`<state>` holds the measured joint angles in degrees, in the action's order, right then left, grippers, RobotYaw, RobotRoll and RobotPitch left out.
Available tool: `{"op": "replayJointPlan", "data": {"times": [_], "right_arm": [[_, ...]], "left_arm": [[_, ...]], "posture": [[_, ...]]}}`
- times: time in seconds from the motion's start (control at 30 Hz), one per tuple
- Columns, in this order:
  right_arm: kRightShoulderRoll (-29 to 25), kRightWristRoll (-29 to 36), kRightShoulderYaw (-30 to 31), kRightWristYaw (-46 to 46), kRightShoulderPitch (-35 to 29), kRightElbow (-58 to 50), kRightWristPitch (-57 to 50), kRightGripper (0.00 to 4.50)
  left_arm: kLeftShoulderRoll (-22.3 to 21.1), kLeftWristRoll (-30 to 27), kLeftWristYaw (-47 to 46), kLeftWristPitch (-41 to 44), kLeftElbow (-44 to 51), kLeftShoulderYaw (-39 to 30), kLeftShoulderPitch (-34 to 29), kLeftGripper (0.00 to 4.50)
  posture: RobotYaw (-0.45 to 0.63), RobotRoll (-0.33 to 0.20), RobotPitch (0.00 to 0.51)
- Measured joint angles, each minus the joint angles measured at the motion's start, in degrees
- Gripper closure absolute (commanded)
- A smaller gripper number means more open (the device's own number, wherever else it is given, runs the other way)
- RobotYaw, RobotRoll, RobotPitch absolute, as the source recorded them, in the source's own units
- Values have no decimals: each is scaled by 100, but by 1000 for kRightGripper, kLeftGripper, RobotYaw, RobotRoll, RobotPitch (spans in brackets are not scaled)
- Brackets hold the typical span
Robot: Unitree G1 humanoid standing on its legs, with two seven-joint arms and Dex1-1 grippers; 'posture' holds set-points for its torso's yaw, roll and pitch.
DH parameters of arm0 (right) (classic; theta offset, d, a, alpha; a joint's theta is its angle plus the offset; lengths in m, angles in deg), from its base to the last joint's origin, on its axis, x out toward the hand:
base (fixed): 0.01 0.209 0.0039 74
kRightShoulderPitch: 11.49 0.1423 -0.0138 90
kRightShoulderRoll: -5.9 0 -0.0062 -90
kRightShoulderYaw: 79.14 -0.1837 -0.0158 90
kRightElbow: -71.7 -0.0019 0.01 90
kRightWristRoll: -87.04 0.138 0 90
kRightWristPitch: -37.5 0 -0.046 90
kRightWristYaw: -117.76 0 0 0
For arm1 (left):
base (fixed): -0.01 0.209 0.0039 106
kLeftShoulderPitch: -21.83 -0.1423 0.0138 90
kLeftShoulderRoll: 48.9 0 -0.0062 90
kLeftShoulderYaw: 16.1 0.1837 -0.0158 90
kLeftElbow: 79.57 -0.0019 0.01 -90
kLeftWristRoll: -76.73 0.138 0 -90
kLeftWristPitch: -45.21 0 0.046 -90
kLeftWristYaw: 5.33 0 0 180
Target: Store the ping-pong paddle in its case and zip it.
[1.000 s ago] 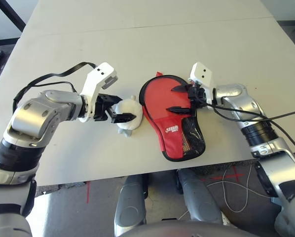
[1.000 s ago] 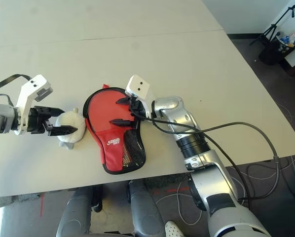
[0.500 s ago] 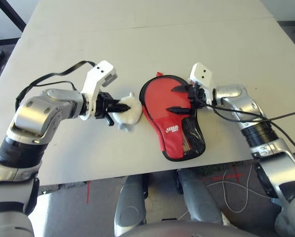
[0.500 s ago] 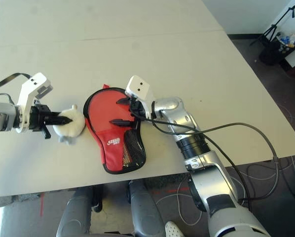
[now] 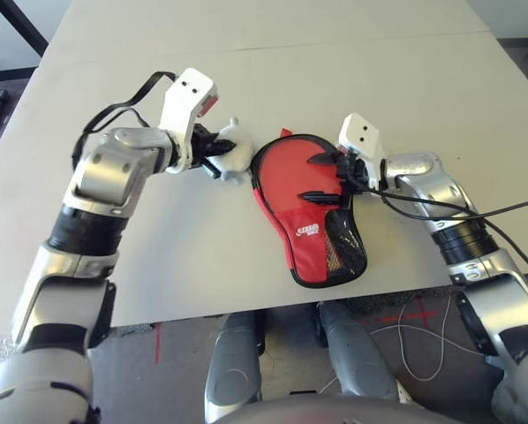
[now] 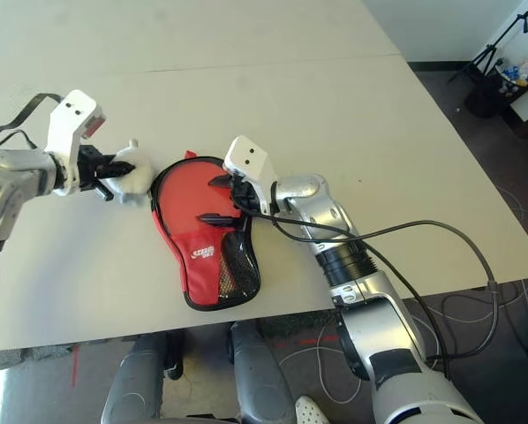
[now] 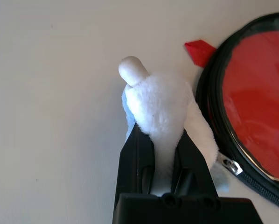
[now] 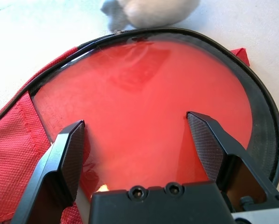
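Pinching the soft white lump (image 7: 160, 105), our left gripper (image 7: 166, 140) is right by the red case (image 5: 306, 212). We have our right gripper (image 8: 136, 116) spread wide over the round red part. The case lies flat on the table (image 5: 193, 274), and we see its zipper pull (image 7: 231, 164) near the lump.

Robot forearms (image 5: 105, 177): silver shells, broad black bands. White wrist brackets (image 5: 361, 135), small dark screw holes. Black cables (image 6: 405, 225) trail from both wrists. Gripper fingers (image 8: 214, 149) black, angular, textured inner pads.
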<state>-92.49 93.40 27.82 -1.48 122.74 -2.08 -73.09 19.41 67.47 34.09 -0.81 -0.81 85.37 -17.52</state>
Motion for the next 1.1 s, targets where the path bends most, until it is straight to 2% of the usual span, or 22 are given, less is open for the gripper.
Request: {"op": "replayJointPlan", "data": {"times": [0.37, 0.7, 0.93, 1.1], "right_arm": [[45, -69, -1, -42, -17, -40, -27, 0], [41, -84, -14, -72, -54, -119, -75, 0], [43, -90, -18, -111, -83, -201, -139, 0], [44, -91, -25, -141, -115, -259, -160, 0]], "left_arm": [[1241, 914, -391, -1837, -2701, 123, 1426, 4242], [2225, 1274, -658, -3296, -4880, 62, 2385, 4242], [2760, 1410, -820, -3899, -5671, 9, 2872, 4244], [3091, 1447, -830, -4071, -5901, -83, 3116, 4245]], "posture": [[-56, 0, 288], [-78, 0, 287], [-94, 0, 286], [-104, 0, 288]]}}
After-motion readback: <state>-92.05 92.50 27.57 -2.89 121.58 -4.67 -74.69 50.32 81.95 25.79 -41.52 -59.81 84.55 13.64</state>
